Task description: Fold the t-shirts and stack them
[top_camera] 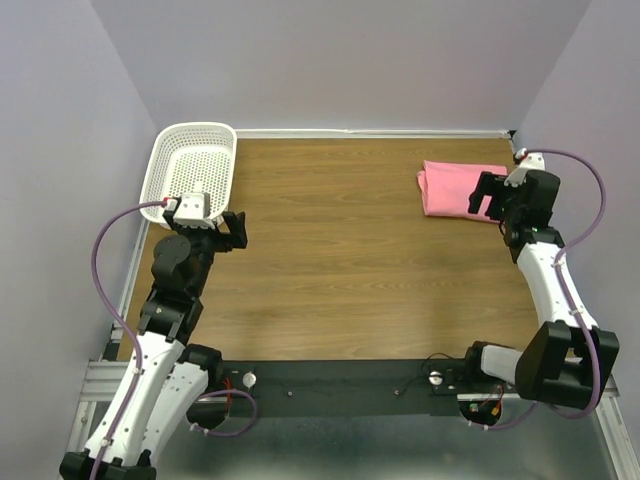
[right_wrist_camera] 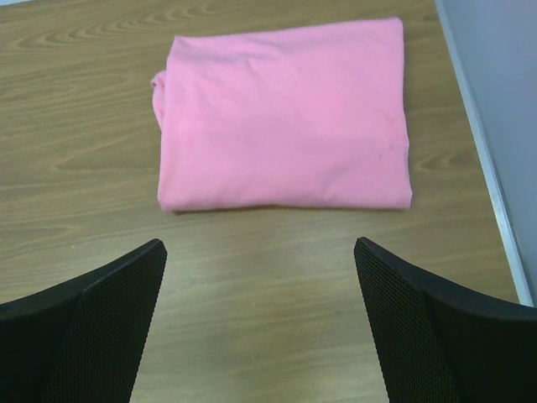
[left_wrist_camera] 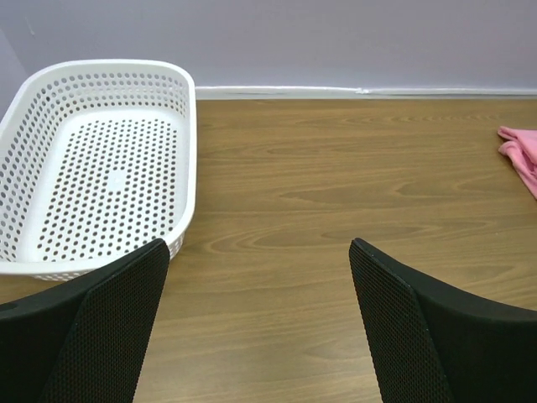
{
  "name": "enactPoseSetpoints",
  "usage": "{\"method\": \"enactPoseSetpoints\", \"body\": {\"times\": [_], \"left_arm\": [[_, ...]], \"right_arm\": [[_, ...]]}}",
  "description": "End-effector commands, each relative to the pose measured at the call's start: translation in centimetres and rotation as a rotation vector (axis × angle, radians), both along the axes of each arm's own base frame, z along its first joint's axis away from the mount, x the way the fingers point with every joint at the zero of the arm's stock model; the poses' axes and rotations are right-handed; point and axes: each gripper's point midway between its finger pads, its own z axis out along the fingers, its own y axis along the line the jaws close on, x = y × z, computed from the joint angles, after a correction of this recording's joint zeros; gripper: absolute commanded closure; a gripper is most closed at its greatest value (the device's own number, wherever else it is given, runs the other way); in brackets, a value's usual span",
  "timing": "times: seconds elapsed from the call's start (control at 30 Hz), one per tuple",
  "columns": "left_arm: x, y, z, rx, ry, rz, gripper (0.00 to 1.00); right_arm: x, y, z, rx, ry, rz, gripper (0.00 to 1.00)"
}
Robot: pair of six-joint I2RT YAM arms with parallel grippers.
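At the far right corner of the tabletop (top_camera: 340,250) lies the folded pink t-shirt (right_wrist_camera: 285,117) (edges fairly square). Just short of it the right hand (right_wrist_camera: 258,252) gapes wide, empty; the left hand (left_wrist_camera: 256,248) likewise beside the basket (left_wrist_camera: 109,65). Any retreat should go upward, lest a finger drag the fold.

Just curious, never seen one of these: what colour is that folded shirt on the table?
Plain salmon pink t-shirt, no print; clearest in the right wrist view.

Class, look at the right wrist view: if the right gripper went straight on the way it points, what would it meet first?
Probably the folded pink t-shirt, lying just ahead of the open right gripper; only bare table lies between.
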Motion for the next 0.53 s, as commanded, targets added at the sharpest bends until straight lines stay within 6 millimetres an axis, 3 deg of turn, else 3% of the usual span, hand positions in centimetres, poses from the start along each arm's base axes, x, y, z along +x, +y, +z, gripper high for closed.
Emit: {"method": "enactPoseSetpoints", "body": {"times": [0.0, 0.3, 0.5], "left_arm": [[-0.8, 0.8, 2.0, 0.002, -0.07, 0.025, 0.04], [-0.8, 0.5, 2.0, 0.007, -0.069, 0.006, 0.05], [-0.9, 0.6, 2.1, 0.003, -0.078, 0.014, 0.04]], "right_arm": [[-1.7, -1.4, 2.6, 0.009, -0.099, -0.134, 0.0], [-5.0, -2.7, 2.7, -0.054, -0.142, -0.225, 0.0], [-5.1, -2.8, 3.0, -0.059, -0.163, -0.231, 0.0]]}}
